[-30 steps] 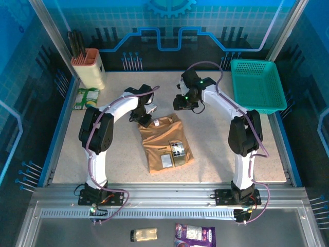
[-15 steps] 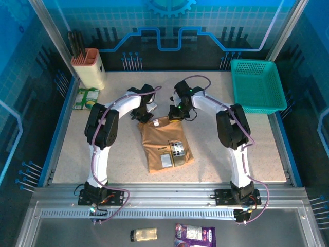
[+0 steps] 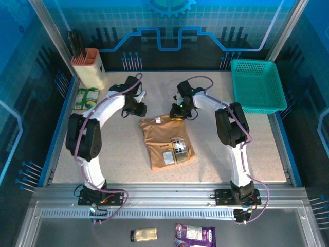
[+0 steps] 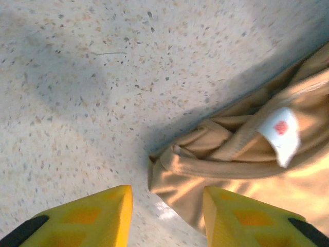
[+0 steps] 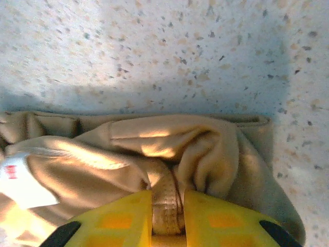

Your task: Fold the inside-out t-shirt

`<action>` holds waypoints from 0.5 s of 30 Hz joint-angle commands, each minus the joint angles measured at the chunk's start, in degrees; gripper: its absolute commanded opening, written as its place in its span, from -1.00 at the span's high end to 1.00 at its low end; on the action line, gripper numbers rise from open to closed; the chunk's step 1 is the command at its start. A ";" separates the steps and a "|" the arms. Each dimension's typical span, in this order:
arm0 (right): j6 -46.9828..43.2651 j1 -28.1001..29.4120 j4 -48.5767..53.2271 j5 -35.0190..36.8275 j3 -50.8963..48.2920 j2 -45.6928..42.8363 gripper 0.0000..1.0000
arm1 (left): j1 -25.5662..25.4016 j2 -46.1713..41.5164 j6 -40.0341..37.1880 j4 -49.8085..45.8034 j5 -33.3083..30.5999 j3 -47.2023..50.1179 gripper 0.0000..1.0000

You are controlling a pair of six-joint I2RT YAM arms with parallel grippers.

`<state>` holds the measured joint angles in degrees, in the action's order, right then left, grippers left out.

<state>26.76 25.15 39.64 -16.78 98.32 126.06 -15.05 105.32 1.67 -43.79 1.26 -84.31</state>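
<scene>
Two yellow finger ends apiece, cut off by the bottom edge of each wrist view, at the left gripper (image 4: 167,218) and the right gripper (image 5: 168,218). From above, fingertips tucked under the wrist bodies, so no judging the jaws there. Cannot read the print on the pale patches (image 3: 177,147) atop the shirt (image 3: 162,136); too small. Cannot make out the red mark on the white tag (image 4: 280,135) either; blurred. Loses the shirt past the right and bottom edges of the left wrist view, and past the left and bottom edges of the right wrist view.

Left jaws well apart, gripping nothing, with speckled table (image 3: 118,154) and one bunched corner of the shirt showing in the gap. Right jaws nearly together, around a thick fold of the shirt at its far edge.

Lies mid-table between the arms as a tan, roughly rectangular folded bundle, slightly askew. Shows a rolled hem and seams along the far edge, with the tag close to the far-left corner. Sits just near and right of the left gripper.
</scene>
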 commanded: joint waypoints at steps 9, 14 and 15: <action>-9.08 -2.98 10.10 0.78 0.38 -4.58 0.13 | 0.11 -7.70 29.63 13.83 13.09 20.92 -0.12; -9.21 -3.53 9.59 0.96 -1.91 -6.55 0.09 | 0.19 -5.48 31.49 18.96 14.20 22.44 -0.09; -9.10 -3.52 9.49 0.97 -2.23 -6.94 0.09 | 0.19 -4.71 31.79 19.61 14.39 22.44 -0.07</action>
<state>19.00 22.37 47.11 -16.43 97.60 121.45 -14.83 98.96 29.95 -29.32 13.15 -62.28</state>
